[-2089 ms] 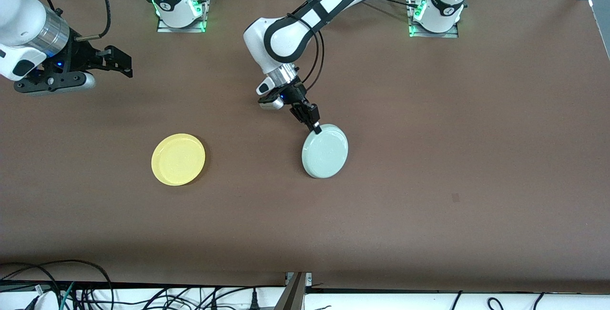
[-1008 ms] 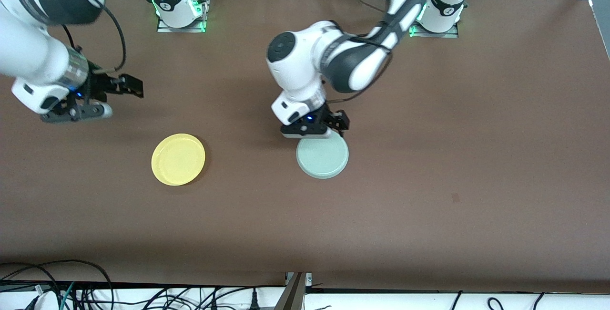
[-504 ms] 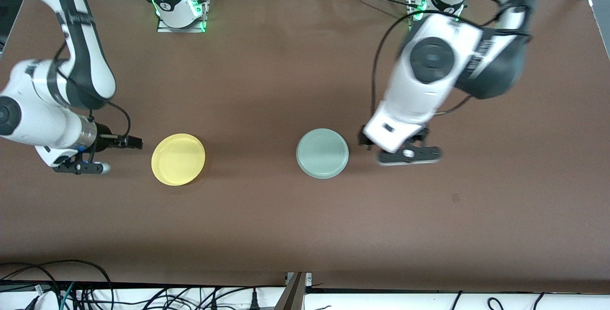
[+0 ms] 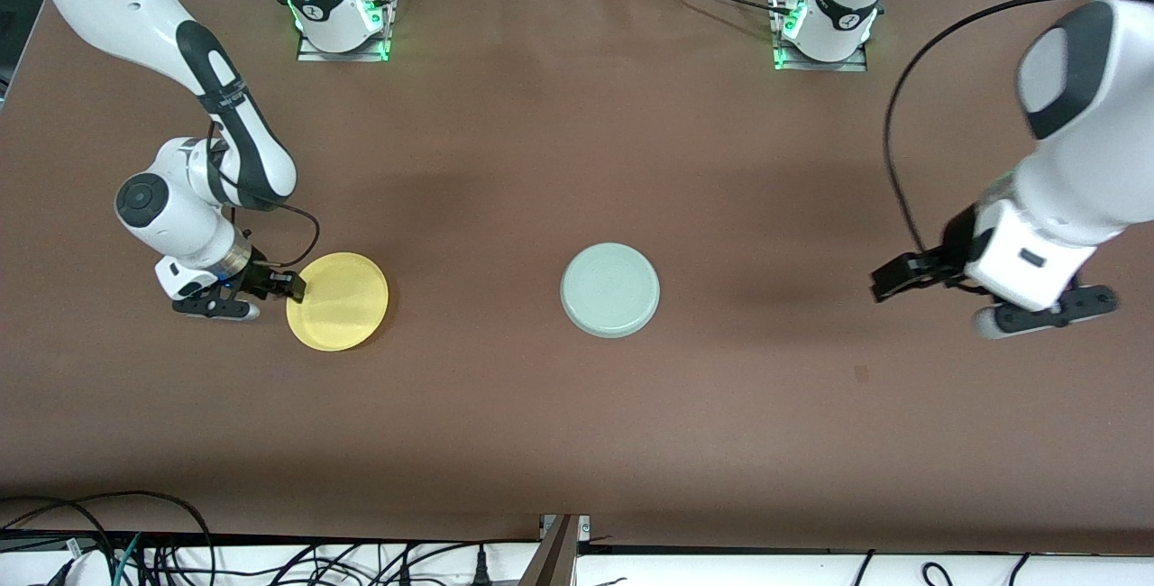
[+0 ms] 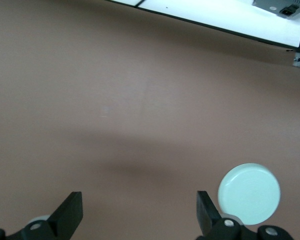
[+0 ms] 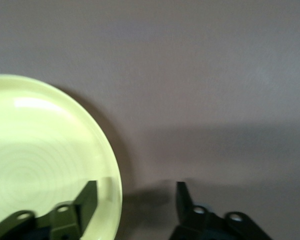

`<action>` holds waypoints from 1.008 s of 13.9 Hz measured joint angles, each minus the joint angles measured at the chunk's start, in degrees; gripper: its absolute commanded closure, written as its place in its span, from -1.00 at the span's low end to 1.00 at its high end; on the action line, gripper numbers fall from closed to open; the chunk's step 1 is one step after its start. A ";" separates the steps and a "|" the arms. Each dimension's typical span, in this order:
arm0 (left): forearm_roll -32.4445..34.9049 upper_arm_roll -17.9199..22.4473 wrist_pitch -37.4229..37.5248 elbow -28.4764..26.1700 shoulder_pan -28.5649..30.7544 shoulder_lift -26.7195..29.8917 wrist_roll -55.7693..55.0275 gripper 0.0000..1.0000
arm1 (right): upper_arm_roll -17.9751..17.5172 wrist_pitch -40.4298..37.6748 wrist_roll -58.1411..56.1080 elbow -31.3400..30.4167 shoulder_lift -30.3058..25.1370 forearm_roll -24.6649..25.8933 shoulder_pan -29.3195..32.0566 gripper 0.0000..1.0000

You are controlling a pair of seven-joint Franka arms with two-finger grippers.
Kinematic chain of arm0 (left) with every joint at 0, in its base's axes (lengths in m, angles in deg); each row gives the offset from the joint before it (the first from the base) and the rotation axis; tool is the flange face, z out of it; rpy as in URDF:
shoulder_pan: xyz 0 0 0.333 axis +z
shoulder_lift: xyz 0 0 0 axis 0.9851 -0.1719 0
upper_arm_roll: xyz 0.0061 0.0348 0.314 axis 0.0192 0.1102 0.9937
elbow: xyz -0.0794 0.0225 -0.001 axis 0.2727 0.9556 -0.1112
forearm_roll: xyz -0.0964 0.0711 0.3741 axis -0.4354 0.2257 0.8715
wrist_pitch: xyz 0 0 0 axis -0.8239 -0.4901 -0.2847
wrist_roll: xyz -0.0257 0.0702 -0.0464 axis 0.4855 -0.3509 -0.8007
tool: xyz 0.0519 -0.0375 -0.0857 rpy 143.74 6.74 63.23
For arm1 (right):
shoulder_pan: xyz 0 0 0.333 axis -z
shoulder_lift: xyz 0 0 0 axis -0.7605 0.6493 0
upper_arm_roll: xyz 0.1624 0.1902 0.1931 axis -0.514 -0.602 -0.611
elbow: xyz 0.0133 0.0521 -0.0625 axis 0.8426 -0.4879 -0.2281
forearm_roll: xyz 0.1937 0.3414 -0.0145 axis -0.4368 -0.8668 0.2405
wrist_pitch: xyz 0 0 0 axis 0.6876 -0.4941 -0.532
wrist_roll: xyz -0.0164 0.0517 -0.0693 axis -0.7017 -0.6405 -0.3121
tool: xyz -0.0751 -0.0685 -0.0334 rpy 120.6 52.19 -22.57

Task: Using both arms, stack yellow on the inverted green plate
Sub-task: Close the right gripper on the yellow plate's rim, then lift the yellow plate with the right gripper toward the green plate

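My right pincer (image 4: 290, 287) straddles the yellow plate (image 4: 338, 301) rim, fingers apart — seemingly not clamped. Left pincer (image 4: 888, 281) hangs open over bare counter (image 4: 577, 442); green plate (image 4: 609, 289) sits inverted mid-counter.

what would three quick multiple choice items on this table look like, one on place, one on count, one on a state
1. Where is the right gripper?
A. at the edge of the yellow plate
B. over the green plate
C. by its own base

2. How many plates are on the table?
A. one
B. two
C. three

3. How does the green plate lie?
A. upright on its rim
B. face up
C. upside down

Answers:
1 A: the right wrist view shows one finger over the yellow plate's rim and the other off it.
2 B: one yellow and one green, lying apart.
3 C: its flat ringed underside faces up, while the left gripper, open, hangs over bare table toward the left arm's end.
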State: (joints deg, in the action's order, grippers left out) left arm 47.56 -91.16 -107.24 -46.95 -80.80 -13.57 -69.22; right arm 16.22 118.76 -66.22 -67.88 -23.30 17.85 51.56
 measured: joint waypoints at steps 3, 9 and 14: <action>-0.01 0.02 3.74 -1.11 3.97 2.28 7.18 -1.00 | -0.14 0.28 0.01 -0.19 -0.16 -0.15 0.00 1.00; -0.01 1.14 6.78 -7.12 5.89 7.36 16.23 -1.00 | -2.35 -0.71 0.02 0.74 -2.19 -11.77 -0.03 1.00; -0.01 1.20 6.76 -9.34 5.95 8.26 12.62 -1.00 | -6.88 -18.84 11.61 11.20 -5.65 -14.93 -0.86 1.00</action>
State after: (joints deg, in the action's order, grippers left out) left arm 47.55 -89.96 -100.49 -56.29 -74.85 -5.31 -56.61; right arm 9.34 99.91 -54.61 -56.68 -28.95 2.91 50.70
